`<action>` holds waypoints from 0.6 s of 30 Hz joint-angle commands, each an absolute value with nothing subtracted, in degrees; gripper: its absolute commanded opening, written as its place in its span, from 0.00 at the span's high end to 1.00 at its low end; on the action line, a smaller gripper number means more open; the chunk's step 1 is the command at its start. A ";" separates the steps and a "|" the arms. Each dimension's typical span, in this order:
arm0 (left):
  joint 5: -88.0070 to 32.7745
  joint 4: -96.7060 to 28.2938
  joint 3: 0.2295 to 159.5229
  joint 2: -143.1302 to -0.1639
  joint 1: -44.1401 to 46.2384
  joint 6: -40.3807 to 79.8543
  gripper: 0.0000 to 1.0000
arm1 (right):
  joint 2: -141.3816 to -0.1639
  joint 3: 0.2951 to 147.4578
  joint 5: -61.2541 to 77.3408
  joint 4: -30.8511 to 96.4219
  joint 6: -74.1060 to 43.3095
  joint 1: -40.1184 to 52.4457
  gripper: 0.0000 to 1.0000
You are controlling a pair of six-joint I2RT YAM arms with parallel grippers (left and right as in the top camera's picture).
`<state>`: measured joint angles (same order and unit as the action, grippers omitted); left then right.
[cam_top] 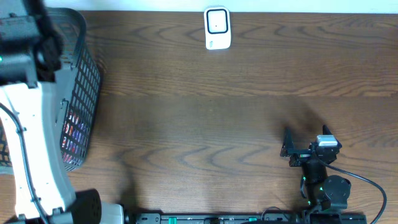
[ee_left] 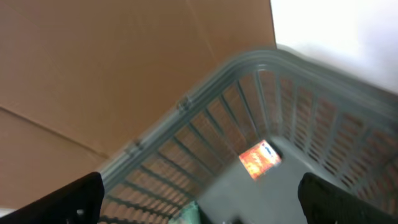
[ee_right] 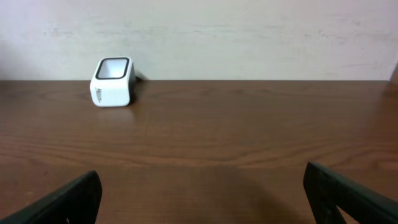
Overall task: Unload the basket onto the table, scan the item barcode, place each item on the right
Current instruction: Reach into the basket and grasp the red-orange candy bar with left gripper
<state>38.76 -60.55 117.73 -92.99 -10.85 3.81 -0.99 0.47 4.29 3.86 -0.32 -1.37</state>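
Observation:
A white barcode scanner (cam_top: 217, 28) stands at the table's far edge; in the right wrist view the scanner (ee_right: 112, 82) is far off to the left. An orange packet (ee_left: 260, 158) lies on the floor of the grey mesh basket (ee_left: 205, 93), which stands at the table's left end (cam_top: 84, 74). My left gripper (ee_left: 202, 205) hangs open over the basket's inside, well above the packet and holding nothing. My right gripper (cam_top: 305, 148) rests open low over the wood near the front right, empty (ee_right: 202, 199). No barcode shows.
Colourful packets (cam_top: 73, 134) show through the basket's mesh wall. A green item (ee_left: 189, 213) lies at the bottom edge of the left wrist view. Brown cardboard (ee_left: 93, 74) stands beyond the basket. My left arm's white link (cam_top: 31, 137) crosses the basket's near side.

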 commanded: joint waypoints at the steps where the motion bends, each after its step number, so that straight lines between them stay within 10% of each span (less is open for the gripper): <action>1: 19.55 -62.54 119.48 -93.32 -18.79 10.22 0.01 | -0.78 0.32 4.43 3.97 0.49 -2.20 0.01; 18: 2.76 -73.73 113.84 -97.36 -34.54 8.67 0.02 | -0.78 0.32 4.45 3.97 0.49 -2.20 0.01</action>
